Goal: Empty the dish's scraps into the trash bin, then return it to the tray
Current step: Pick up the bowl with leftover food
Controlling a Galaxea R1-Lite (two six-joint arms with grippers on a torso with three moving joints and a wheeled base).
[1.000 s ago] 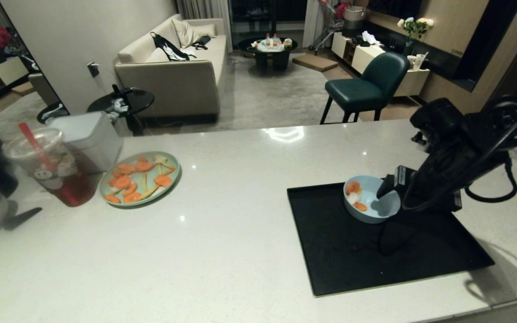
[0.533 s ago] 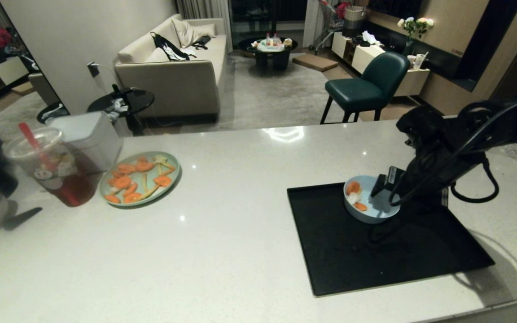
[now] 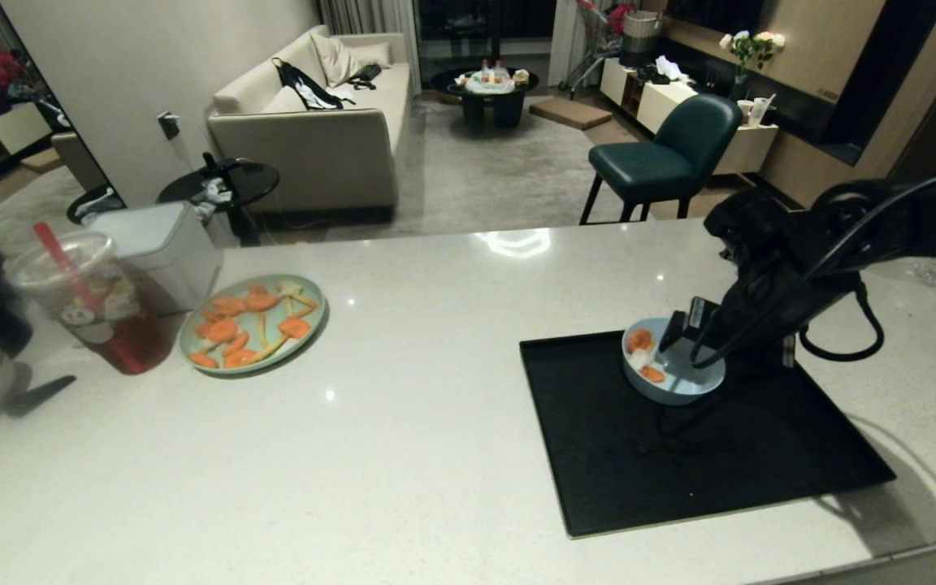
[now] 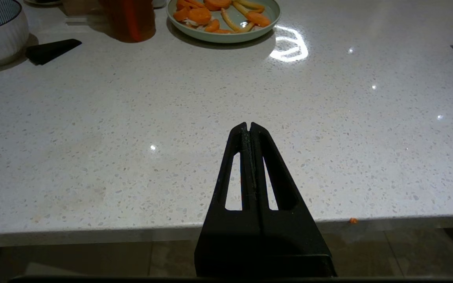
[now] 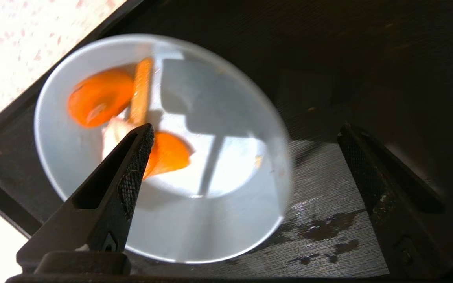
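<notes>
Now | R gripper (image 3: 699, 345) wide open, moved left vs 1 s ago, one finger over dish (image 3: 671, 375) w/ scraps (image 3: 640, 340) | tray (image 3: 639, 471) lower right, same place

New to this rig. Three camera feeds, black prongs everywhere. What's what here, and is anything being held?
It is a two-armed robot at a counter. One picture comes from its head; the other two come from cameras on each wrist, so the black prongs are its own fingers.

The right hand is open, one finger over the dish and one outside its rim, holding nothing yet. The dish, a light-blue bowl with scraps of carrot, sits on the tray.

The left hand is shut and empty, parked at the counter's near edge.

Also on the counter: a green plate of carrots and an iced drink.
</notes>
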